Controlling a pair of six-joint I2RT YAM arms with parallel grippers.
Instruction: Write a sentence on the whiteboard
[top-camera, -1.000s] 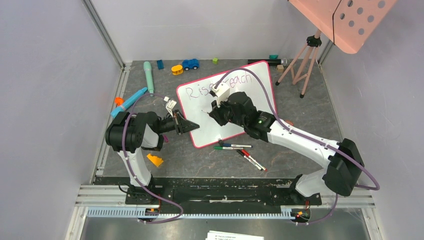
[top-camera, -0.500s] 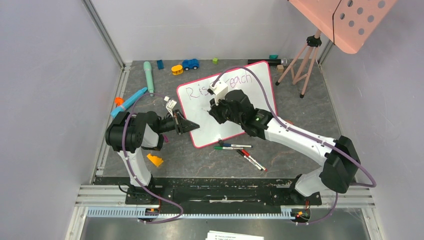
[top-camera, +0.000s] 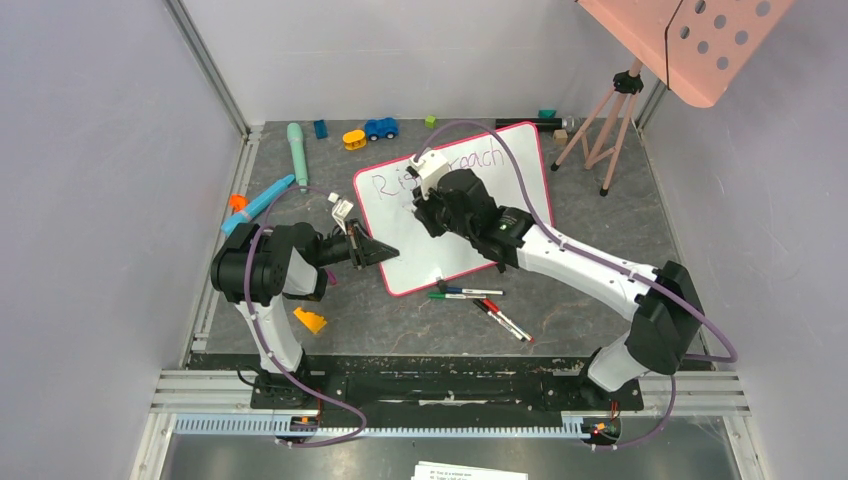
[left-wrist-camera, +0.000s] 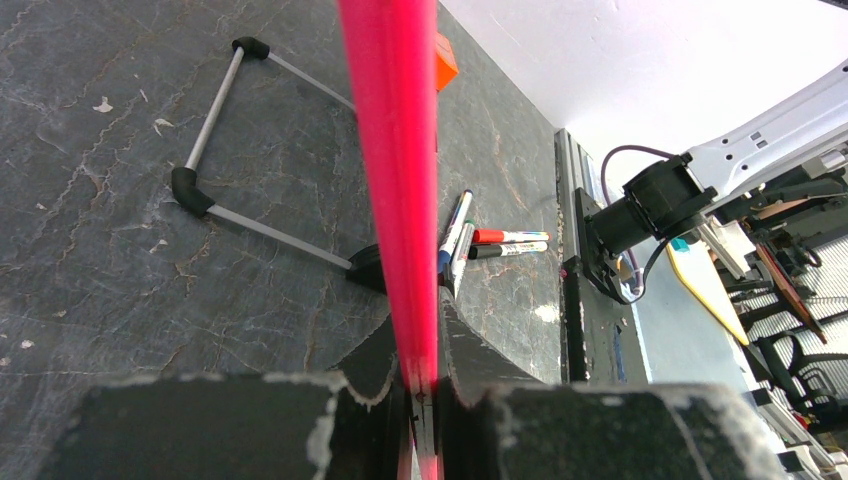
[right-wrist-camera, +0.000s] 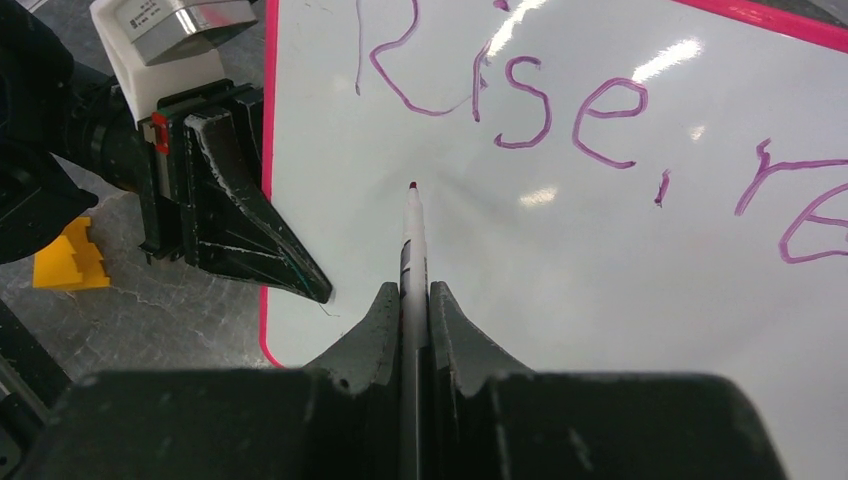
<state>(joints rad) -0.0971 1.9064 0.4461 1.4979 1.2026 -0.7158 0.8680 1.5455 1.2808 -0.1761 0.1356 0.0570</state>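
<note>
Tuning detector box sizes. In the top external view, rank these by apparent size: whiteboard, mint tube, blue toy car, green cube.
1. whiteboard
2. mint tube
3. blue toy car
4. green cube
The last three all sit near the table's far edge, so nearness barely affects their order.

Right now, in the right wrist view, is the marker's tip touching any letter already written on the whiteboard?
No, the marker tip sits over bare whiteboard below the sentence, clear of its ink.

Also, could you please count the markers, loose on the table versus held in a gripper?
Loose markers on the table: 4
Marker held in the right gripper: 1
Total: 5
</note>
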